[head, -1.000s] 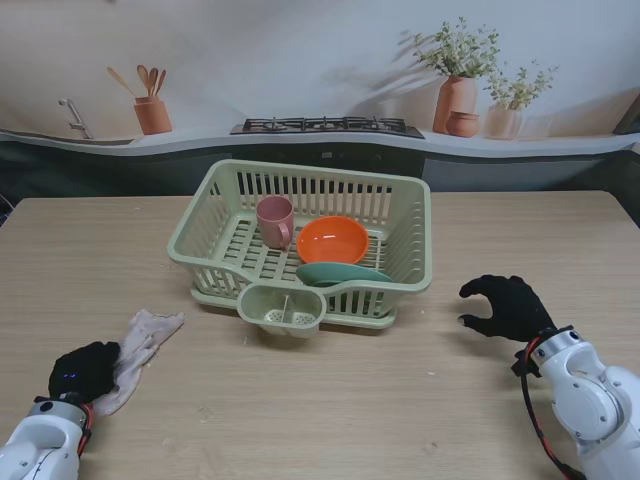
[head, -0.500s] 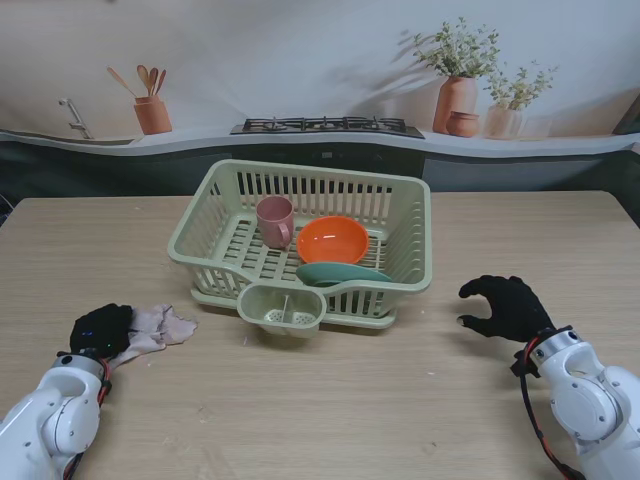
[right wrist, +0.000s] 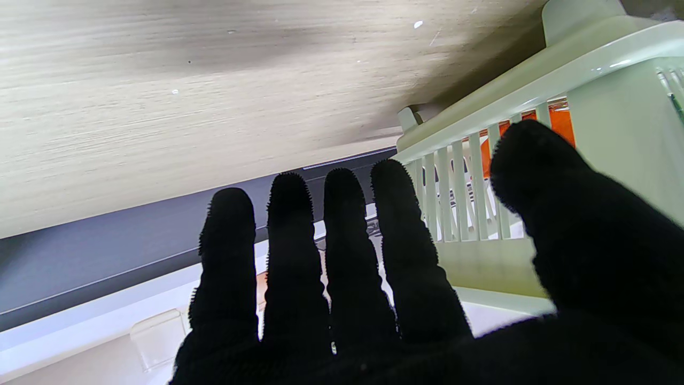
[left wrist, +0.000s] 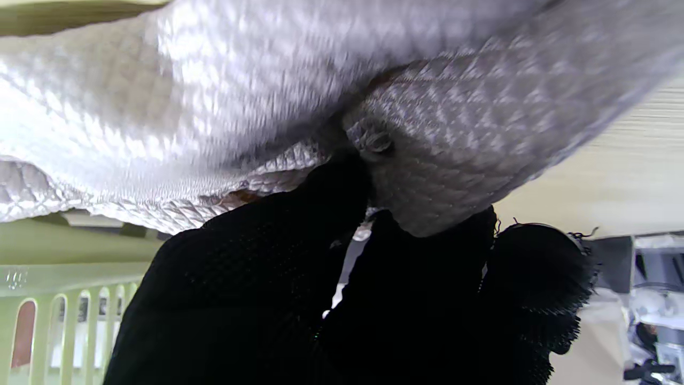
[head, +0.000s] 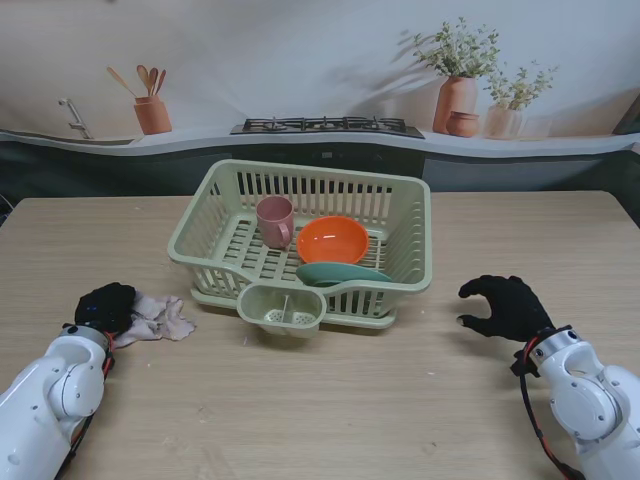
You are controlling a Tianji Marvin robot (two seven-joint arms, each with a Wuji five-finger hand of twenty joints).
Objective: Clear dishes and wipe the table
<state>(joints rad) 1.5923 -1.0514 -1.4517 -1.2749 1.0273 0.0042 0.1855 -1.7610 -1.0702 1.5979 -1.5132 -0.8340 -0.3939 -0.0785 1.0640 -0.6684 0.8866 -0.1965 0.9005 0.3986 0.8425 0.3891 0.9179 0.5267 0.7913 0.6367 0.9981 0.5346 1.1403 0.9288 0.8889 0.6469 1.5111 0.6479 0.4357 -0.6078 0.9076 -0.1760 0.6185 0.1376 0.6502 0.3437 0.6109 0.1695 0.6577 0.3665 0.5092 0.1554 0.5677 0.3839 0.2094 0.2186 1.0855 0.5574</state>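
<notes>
Dishes look cleared: pink cup, orange bowl and green plate all sit inside the pale green dish rack mid-counter, so I'd judge the step in hand is the wipe. Left robot hand is closed on the cloth, a bunched pinkish-white rag lying on the wood counter at the left side, just beside the rack's near-left corner; the left wrist view confirms quilted fabric pinched between the black fingers. Right robot hand is empty, fingers spread and slightly curled, hovering off to the right of the rack, clear of it. To do the wipe well: press the palm flat so more cloth contacts the surface, since right now it is wadded and only a small patch touches. Sweep in overlapping passes along the open counter nearer to me, and keep the cloth's loose end from snagging the rack's cutlery cup. Avoid shoving the rack. Right arm should stay parked or take the right half only if it gets the cloth. Can't tell whether any crumbs are left; too small to see.
</notes>
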